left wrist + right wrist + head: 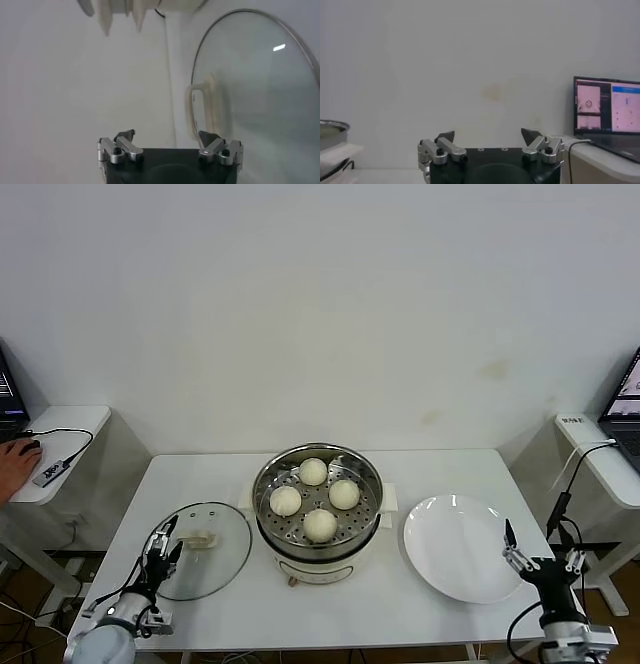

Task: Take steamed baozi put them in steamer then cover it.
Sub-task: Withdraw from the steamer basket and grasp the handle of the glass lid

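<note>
A person's hand rested on a mouse on a side desk off the tabletop's left edge.

On the white tabletop, the left hand hovered at the front-left corner, over the left rim of the cover. Its fingers stood wide apart and held nothing. In the left wrist view the cover lay ahead of the hand, one fingertip over its glass near the handle.

The cover lay flat near the front-left of the tabletop, just beside the steamer and apart from it, its cream handle up.

The steamer stood at the middle of the tabletop, toward the front edge, uncovered. All four baozi sat on its perforated tray: one at the left, one at the back, one at the front and one at the right, close together.

A white plate lay to the right of the steamer, near the front-right corner, with nothing on it.

The right hand hung at the tabletop's front-right corner, just beside the plate's right rim. Its fingers were spread wide, gripping nothing. In the right wrist view the steamer's edge showed far off.

A laptop stood on a side desk beyond the right edge.
</note>
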{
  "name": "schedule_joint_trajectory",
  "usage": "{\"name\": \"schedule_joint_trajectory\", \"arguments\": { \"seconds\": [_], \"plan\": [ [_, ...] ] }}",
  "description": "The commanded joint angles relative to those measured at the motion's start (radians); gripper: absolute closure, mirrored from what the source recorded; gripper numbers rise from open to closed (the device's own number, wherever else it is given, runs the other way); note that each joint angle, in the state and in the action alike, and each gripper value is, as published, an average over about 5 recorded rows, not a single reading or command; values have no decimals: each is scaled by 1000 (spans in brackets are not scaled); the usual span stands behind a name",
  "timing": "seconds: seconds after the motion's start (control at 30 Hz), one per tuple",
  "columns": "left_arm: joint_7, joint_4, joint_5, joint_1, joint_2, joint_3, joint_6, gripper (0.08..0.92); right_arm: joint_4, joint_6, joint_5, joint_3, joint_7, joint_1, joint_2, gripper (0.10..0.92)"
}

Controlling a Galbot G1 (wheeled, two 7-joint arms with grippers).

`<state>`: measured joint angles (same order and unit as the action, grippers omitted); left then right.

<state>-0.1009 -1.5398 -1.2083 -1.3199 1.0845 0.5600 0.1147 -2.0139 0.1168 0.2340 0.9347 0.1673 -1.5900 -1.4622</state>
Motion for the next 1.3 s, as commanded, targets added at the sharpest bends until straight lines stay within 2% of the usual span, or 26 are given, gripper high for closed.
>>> {"name": "schedule_joint_trajectory", "arguments": {
  "seconds": [0.03, 0.6, 0.73, 0.83, 1.3],
  "plan": [
    [16, 52, -26, 91, -2, -53, 0, 177, -15, 0, -12, 14, 2, -21, -23, 203],
    [3, 149, -6, 165, 30, -66, -1, 177, -19, 11, -37, 4, 10, -30, -37, 203],
    [0, 160, 9, 163, 32, -65, -1, 198, -20, 12, -42, -5, 12, -31, -42, 203],
    [-6, 168, 11, 159, 38, -64, 0, 264, -21, 13, -46, -13, 13, -32, -45, 203],
    [-65, 170, 15, 149, 65, -40, 19, 670, -42, 17, -43, -18, 19, -42, -42, 203]
  ]
}}
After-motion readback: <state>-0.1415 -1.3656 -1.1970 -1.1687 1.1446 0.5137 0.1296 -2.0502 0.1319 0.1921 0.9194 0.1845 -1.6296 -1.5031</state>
